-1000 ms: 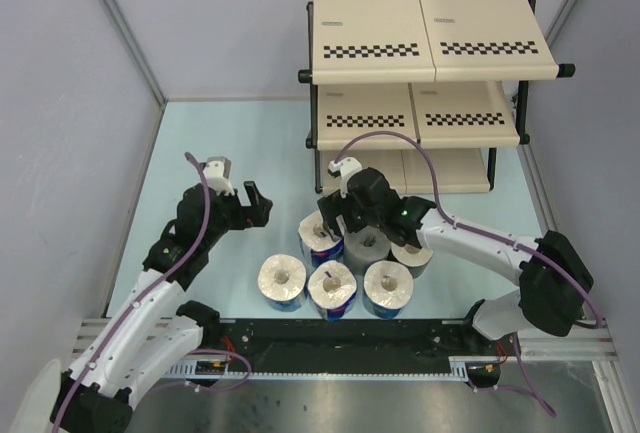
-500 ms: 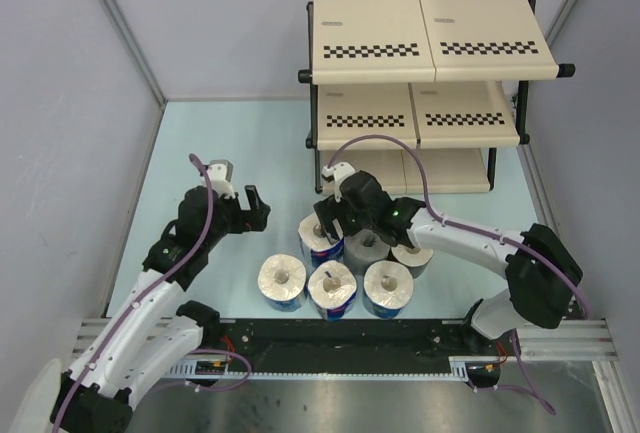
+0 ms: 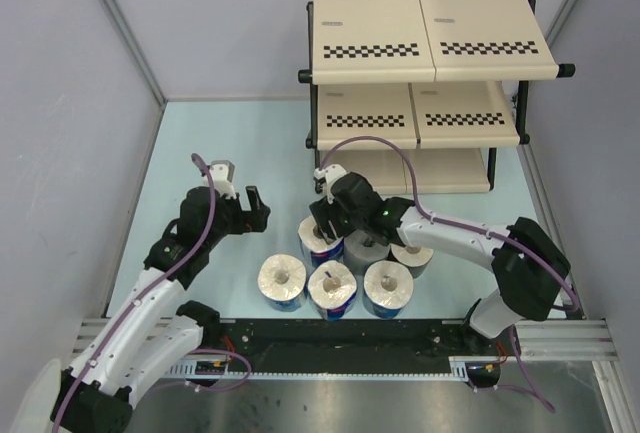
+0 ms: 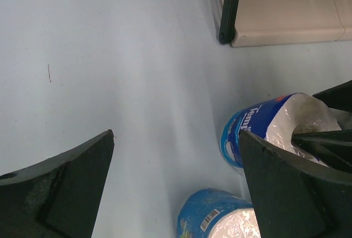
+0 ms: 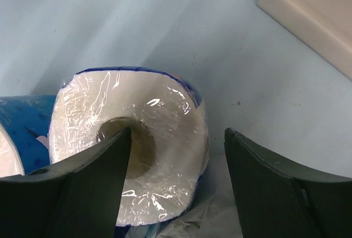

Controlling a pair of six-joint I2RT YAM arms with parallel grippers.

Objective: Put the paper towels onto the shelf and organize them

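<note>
White paper in a blue Tempo wrapper marks the back-left roll (image 5: 165, 111), the 1 in hand. It stands on end on the desk (image 3: 230, 143) at the left of the cluster of 6 paper towels, touching the grey roll (image 3: 366, 249) beside it. All 6 sit just in front of the shelf (image 3: 420, 53), and I see no roll on any of its 3 tiers. My right pincer (image 5: 176, 139) hangs over the roll with jaws wide, 1 finger lined up with the cardboard core and the other outside the roll's wall, gripping nothing. My left pincer (image 3: 256, 209) hovers to the left of the cluster, also wide and holding nothing. I judge this the first pick, at the grasp stage. Next I would lower, close on the wall, lift straight up clear of the neighbours, then carry it to a tier.
</note>
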